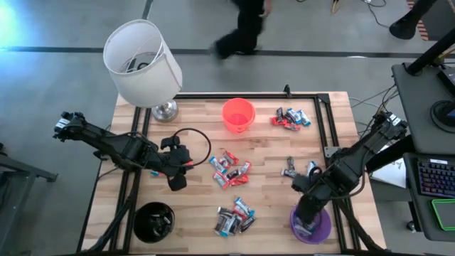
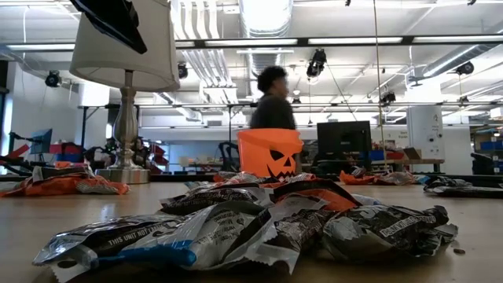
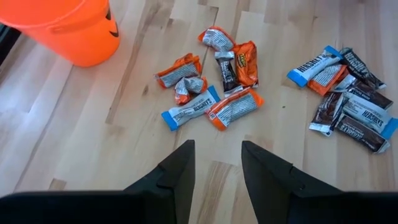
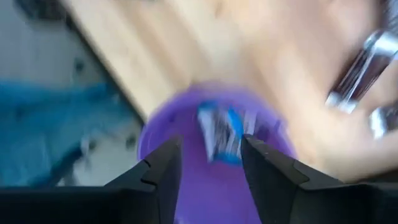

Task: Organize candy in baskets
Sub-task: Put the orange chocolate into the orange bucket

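Wrapped candy lies flat on the table in several heaps: a middle heap [image 1: 229, 171] [image 3: 214, 84], a near one [image 1: 234, 217] [image 3: 348, 93] [image 2: 236, 228], a far right one [image 1: 290, 117] and a small right one [image 1: 298, 169]. The orange basket [image 1: 238, 114] [image 3: 68, 28] [image 2: 269, 153] stands at the far middle, the black basket [image 1: 153, 222] near left, the purple basket [image 1: 311, 226] [image 4: 211, 162] near right. My left gripper [image 1: 178, 178] [image 3: 217, 149] hovers open, left of the middle heap. My right gripper [image 1: 306, 210] [image 4: 210, 146] is open above the purple basket, where a blue-and-silver candy [image 4: 221, 134] shows inside.
A white lampshade on a metal lamp [image 1: 142, 64] [image 2: 126, 79] stands at the far left corner. A black cable loop [image 1: 192, 146] lies by the left gripper. A black frame [image 1: 323, 114] runs along the far and right edges. A person [image 1: 242, 28] walks beyond the far edge.
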`<action>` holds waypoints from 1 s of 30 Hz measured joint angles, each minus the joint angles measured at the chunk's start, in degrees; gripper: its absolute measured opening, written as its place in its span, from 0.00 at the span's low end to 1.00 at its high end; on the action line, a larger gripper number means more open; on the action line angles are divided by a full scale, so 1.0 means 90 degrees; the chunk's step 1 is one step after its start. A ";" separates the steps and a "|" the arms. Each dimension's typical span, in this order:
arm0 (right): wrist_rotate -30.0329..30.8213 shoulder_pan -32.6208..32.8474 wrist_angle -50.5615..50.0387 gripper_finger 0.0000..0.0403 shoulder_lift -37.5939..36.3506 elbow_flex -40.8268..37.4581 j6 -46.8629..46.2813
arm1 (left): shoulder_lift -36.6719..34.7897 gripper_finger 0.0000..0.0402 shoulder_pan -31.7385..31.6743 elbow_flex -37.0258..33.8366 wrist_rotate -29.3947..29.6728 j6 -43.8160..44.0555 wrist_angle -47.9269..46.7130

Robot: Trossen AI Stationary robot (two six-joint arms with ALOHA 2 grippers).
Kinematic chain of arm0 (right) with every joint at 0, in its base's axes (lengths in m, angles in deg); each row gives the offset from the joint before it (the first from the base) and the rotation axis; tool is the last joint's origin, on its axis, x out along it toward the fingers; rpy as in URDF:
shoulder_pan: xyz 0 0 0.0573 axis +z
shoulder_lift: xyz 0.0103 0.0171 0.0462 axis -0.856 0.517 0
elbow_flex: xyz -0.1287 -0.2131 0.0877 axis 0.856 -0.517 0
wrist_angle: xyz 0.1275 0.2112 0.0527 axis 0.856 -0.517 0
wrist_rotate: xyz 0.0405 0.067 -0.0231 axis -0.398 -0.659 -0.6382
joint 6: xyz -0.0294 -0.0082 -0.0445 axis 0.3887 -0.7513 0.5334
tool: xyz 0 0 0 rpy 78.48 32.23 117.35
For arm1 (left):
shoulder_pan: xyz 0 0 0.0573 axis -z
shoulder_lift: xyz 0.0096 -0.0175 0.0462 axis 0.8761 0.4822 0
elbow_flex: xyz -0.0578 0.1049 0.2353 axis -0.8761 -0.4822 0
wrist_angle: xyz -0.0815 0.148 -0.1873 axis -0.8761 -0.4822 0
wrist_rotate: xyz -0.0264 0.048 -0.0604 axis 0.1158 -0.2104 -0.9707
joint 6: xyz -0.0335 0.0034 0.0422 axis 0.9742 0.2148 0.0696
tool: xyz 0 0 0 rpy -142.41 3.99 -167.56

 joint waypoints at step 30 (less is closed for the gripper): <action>0.2007 -0.3724 -0.1149 0.40 -0.0005 0.0000 0.3105 | 0.0000 0.31 -0.0002 0.0000 -0.0002 0.0011 0.0087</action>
